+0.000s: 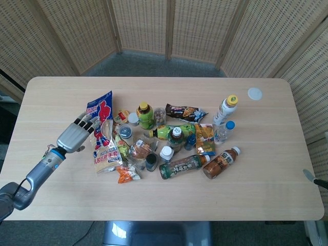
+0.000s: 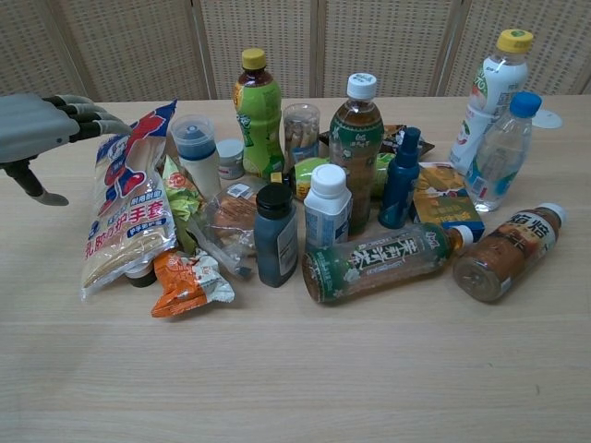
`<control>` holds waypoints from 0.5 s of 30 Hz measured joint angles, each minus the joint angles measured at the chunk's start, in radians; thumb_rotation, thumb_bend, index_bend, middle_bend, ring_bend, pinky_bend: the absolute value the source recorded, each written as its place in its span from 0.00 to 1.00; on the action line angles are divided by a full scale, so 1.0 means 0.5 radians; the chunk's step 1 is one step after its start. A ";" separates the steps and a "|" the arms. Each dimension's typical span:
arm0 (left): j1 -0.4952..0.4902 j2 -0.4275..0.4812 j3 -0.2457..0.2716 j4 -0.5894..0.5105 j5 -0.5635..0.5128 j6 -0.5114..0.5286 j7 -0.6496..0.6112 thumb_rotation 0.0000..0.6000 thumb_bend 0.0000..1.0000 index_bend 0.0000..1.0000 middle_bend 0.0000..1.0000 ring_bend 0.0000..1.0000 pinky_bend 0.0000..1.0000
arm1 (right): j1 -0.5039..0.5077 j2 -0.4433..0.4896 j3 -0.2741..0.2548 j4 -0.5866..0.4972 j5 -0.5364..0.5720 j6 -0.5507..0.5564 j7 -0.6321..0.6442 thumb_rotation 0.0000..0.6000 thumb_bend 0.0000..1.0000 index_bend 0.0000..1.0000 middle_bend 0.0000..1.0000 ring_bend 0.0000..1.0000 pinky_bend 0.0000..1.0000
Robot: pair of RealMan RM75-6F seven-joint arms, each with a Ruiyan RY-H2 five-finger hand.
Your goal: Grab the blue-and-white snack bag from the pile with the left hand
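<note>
The blue-and-white snack bag (image 1: 102,132) (image 2: 126,203) lies flat at the left end of the pile of bottles and packets, toward the left edge of the surface (image 1: 154,200). The left robot hand (image 1: 77,134) (image 2: 42,129) is just beside the bag's left side, fingers apart and holding nothing, fingertips (image 1: 91,119) over the bag's edge. Only a sliver of the right robot hand (image 1: 313,179) shows beyond the right edge; I cannot tell its state.
</note>
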 measured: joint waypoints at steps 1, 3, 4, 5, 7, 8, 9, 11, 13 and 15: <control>-0.015 -0.011 -0.002 0.003 -0.002 -0.009 0.007 1.00 0.16 0.00 0.00 0.00 0.00 | -0.004 0.005 0.001 -0.001 0.003 0.004 0.002 0.82 0.03 0.00 0.00 0.00 0.00; -0.048 -0.035 -0.005 0.012 -0.007 -0.033 0.029 1.00 0.15 0.00 0.00 0.00 0.00 | -0.014 0.018 0.004 -0.004 0.008 0.014 0.007 0.83 0.02 0.00 0.00 0.00 0.00; -0.063 -0.045 -0.006 0.016 -0.009 -0.045 0.040 1.00 0.14 0.00 0.00 0.00 0.00 | -0.018 0.023 0.005 -0.005 0.010 0.017 0.009 0.83 0.02 0.00 0.00 0.00 0.00; -0.083 -0.060 -0.008 0.023 -0.011 -0.059 0.055 1.00 0.14 0.00 0.00 0.00 0.00 | -0.022 0.028 0.005 -0.007 0.012 0.020 0.010 0.83 0.02 0.00 0.00 0.00 0.00; -0.117 -0.087 -0.011 0.034 -0.018 -0.087 0.075 1.00 0.13 0.00 0.00 0.00 0.00 | -0.030 0.038 0.007 -0.011 0.015 0.027 0.015 0.84 0.03 0.00 0.00 0.00 0.00; -0.125 -0.093 -0.012 0.037 -0.021 -0.096 0.078 1.00 0.13 0.00 0.00 0.00 0.00 | -0.034 0.043 0.008 -0.013 0.016 0.031 0.017 0.84 0.02 0.00 0.00 0.00 0.00; -0.137 -0.100 -0.013 0.039 -0.026 -0.112 0.082 1.00 0.13 0.00 0.00 0.00 0.00 | -0.040 0.048 0.008 -0.015 0.019 0.036 0.018 0.84 0.02 0.00 0.00 0.00 0.00; -0.166 -0.113 -0.013 0.042 -0.035 -0.156 0.096 1.00 0.13 0.00 0.00 0.00 0.00 | -0.048 0.055 0.009 -0.019 0.023 0.043 0.021 0.85 0.03 0.00 0.00 0.00 0.00; -0.193 -0.118 -0.008 0.036 -0.047 -0.218 0.117 1.00 0.13 0.00 0.00 0.00 0.00 | -0.058 0.062 0.010 -0.023 0.026 0.052 0.026 0.85 0.03 0.00 0.00 0.00 0.00; -0.220 -0.118 -0.004 0.021 -0.060 -0.282 0.142 1.00 0.13 0.00 0.00 0.00 0.00 | -0.065 0.065 0.011 -0.024 0.026 0.060 0.031 0.85 0.03 0.00 0.00 0.00 0.00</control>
